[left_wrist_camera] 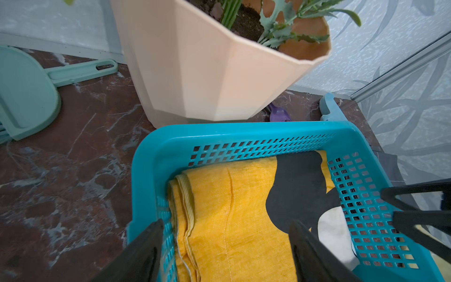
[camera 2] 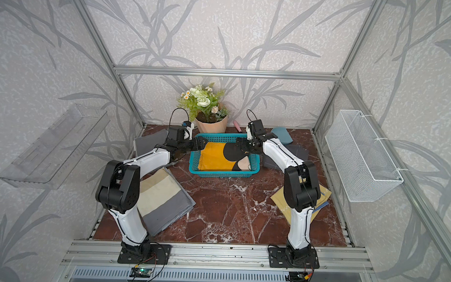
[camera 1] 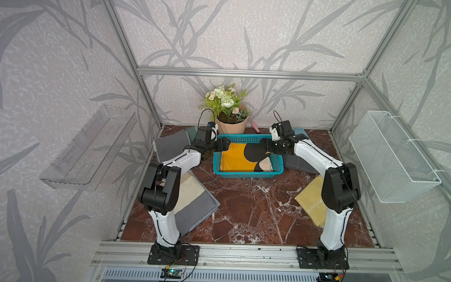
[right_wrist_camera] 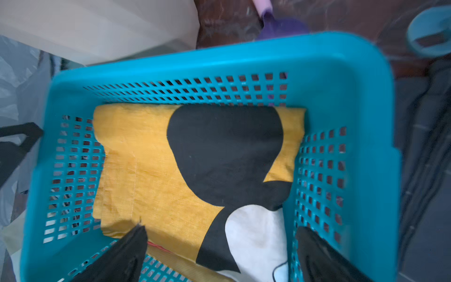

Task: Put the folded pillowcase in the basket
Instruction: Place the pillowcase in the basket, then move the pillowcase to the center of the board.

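The turquoise basket [camera 1: 246,174] [camera 2: 223,173] stands at the back middle of the marble table. The folded pillowcase [camera 1: 238,159] [camera 2: 215,156], yellow with black and white shapes, lies flat on the basket's bottom. My left gripper [camera 1: 224,144] [camera 2: 201,143] hovers over the basket's left end, open, with nothing between its fingers. My right gripper [camera 1: 263,145] [camera 2: 241,144] hovers over the right end, also open and empty. The left wrist view looks down between the left gripper [left_wrist_camera: 225,222] onto the pillowcase [left_wrist_camera: 234,219] and basket [left_wrist_camera: 219,133]. The right wrist view shows the right gripper [right_wrist_camera: 222,228], pillowcase [right_wrist_camera: 151,175] and basket [right_wrist_camera: 219,58].
A peach flowerpot [camera 1: 231,123] stands just behind the basket. A grey and beige folded cloth [camera 1: 191,197] lies front left and a yellow one [camera 1: 311,199] at right. A white wire basket [camera 1: 394,158] and a clear shelf [camera 1: 90,147] hang on the side walls. A green dustpan [left_wrist_camera: 26,92] lies back left.
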Controlling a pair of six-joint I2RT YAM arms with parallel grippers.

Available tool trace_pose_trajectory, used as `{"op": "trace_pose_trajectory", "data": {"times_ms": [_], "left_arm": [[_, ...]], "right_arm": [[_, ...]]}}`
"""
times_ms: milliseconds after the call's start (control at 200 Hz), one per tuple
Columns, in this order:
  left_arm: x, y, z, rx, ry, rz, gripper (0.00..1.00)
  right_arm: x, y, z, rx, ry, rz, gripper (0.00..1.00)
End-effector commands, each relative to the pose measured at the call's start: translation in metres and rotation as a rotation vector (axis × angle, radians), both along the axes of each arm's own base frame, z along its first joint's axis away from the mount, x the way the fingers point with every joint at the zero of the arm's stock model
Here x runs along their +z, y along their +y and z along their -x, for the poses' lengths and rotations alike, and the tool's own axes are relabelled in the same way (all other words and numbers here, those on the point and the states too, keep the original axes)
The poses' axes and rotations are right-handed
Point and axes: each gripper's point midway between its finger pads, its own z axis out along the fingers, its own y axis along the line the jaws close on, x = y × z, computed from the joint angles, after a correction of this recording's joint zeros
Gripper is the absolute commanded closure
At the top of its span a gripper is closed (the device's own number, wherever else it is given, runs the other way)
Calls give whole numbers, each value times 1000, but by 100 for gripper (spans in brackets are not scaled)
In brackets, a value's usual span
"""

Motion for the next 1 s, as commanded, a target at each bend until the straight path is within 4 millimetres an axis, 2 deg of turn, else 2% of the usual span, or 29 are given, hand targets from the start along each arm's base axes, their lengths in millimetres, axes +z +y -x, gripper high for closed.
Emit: {"op": "trace_pose_trajectory", "data": {"times_ms": [0, 65, 85, 95, 115, 225, 310, 390, 500, 680, 745, 865, 950, 995], "left_arm": [[47, 0, 1, 6, -78, -2, 14], [61, -3, 7, 1, -103, 4, 14], [63, -5, 9, -1, -107, 6, 14], [66, -5, 10, -2, -111, 7, 14], [68, -7, 12, -5, -115, 10, 14], [80, -22, 30, -34, -132, 21, 13], [83, -40, 49, -71, -137, 29, 13], [81, -61, 69, -111, -136, 32, 13], [70, -87, 95, -153, -108, 72, 13], [57, -126, 139, -238, -78, 131, 12], [54, -132, 148, -255, -65, 128, 12], [47, -135, 161, -279, -49, 116, 12], [43, -132, 165, -278, -40, 107, 12], [41, -131, 168, -280, -36, 105, 12]], "right_arm": [[55, -14, 6, -30, -142, 2, 1], [73, -23, 14, -51, -191, 10, 1], [72, -25, 16, -58, -190, 21, 1], [81, -28, 19, -62, -206, 20, 1], [85, -32, 23, -72, -213, 29, 1], [81, -69, 47, -159, -157, 159, 1], [56, -111, 73, -271, -46, 257, 1], [21, -146, 101, -354, 116, 258, 1], [-18, -180, 142, -440, 289, 292, 1], [-61, -196, 189, -528, 496, 355, 1], [-75, -198, 201, -561, 542, 361, 1], [-100, -190, 210, -598, 590, 306, 1], [-118, -184, 212, -613, 613, 263, 10], [-126, -179, 213, -611, 627, 231, 21]]}}
